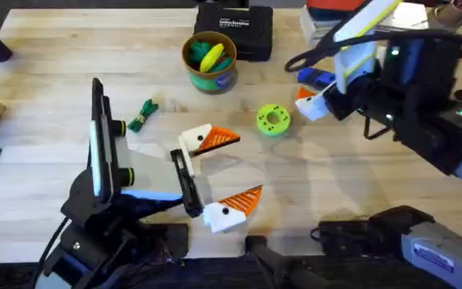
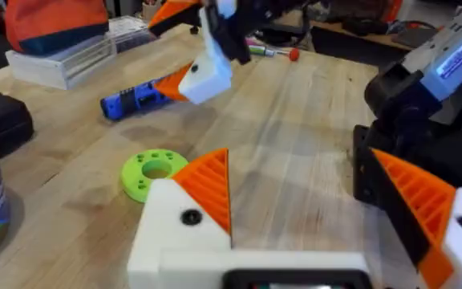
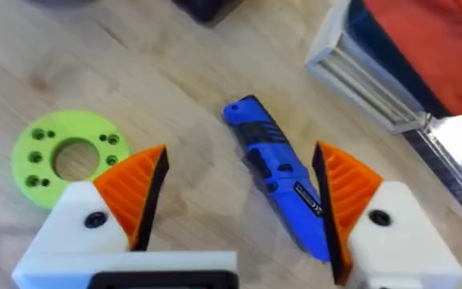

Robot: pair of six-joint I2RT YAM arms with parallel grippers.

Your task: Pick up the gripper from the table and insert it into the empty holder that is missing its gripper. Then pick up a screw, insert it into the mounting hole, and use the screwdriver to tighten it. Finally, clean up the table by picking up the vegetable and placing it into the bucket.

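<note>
Screwdriver (image 3: 283, 189): blue, lying flat on the table (image 1: 46, 96) at the far right, partly hidden under the right arm in the overhead view.
Right gripper (image 3: 239, 201): fingers spread wide, one on either side of the screwdriver (above it, not touching).
Left gripper (image 1: 229, 168): jaws wide apart, nothing between them, hovering at the table's middle; both white mounts carry orange fingers.
Green disc (image 1: 273, 120): flat on the table between the two grippers.
Vegetable (image 1: 143, 115): on the wood, left of the left gripper, apart from it.
Bucket (image 1: 210, 61): upright near the far edge, just beside the black case (image 1: 237, 28).
</note>
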